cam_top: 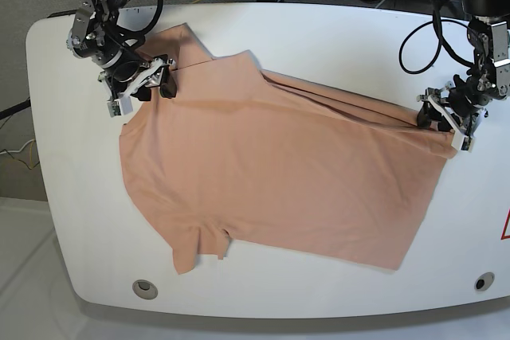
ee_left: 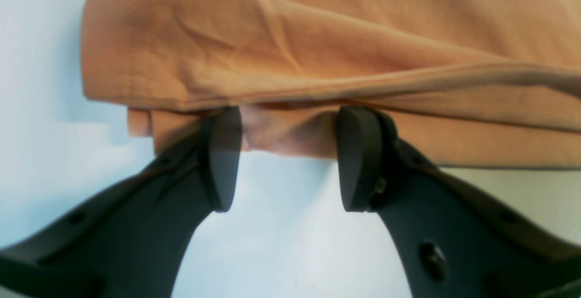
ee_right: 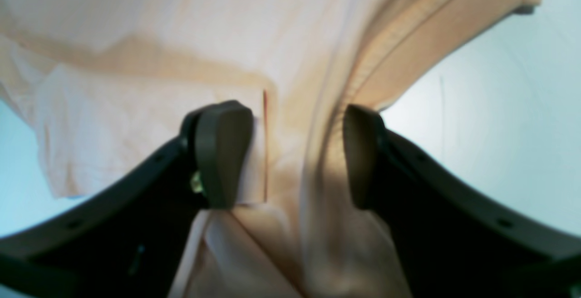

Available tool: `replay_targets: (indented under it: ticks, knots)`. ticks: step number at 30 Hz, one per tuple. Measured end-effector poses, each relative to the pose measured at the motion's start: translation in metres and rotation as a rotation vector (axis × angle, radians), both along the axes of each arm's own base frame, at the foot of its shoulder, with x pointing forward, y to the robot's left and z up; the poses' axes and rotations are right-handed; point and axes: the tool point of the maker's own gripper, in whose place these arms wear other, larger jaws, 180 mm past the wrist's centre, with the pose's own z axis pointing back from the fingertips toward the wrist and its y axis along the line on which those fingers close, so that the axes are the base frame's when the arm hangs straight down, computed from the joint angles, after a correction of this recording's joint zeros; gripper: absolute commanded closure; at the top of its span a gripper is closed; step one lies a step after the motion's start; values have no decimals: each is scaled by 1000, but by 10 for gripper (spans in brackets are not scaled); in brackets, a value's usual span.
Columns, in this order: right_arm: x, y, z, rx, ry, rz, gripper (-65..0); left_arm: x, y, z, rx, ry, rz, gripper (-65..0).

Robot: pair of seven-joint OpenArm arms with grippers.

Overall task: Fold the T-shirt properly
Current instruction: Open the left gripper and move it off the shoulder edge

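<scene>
T-shirt [cam_top: 271,181] on bench [cam_top: 335,45] w/ one lengthwise fold in, cross-folds left; left hand [ee_left: 288,157] & right hand [ee_right: 295,157] both half-wide astride cloth, not clamped.

Soft matt cloth T-shirt [cam_top: 271,181] (faintly creased) on smooth white table [cam_top: 335,45].

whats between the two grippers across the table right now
In the base view, only the T-shirt spans the stretch from the right gripper to the left gripper, lying spread on the white table.
</scene>
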Motion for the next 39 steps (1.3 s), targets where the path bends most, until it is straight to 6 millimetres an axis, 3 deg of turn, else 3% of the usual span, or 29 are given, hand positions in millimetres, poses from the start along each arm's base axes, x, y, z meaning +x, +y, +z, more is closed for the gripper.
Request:
replay_targets:
  ticks: [8, 16, 18, 22, 24, 31, 39]
  knots:
    - [0, 2, 0, -2, 2, 2, -342, 8, -1, 2, -4, -16, 1, -298]
    - [1, 2, 0, -1, 0, 3, -340, 10, -7, 2, -9, -26, -7, -161]
    - [1, 2, 0, -1, 0, 3, -340, 11, -6, 4, -9, -33, -1, -157]
    - [1, 2, 0, -1, 0, 3, -342, 13, 7, 16, 0, -51, 34, -218]
    - [1, 2, 0, -1, 0, 3, -342, 17, 18, 29, 2, -90, 64, -286]
    - [1, 2, 0, -1, 0, 2, -344, 28, 63, 70, 49, -194, 160, -329]
    - [1, 2, 0, -2, 1, 2, -344, 18, 93, 82, 61, -201, 249, -326]
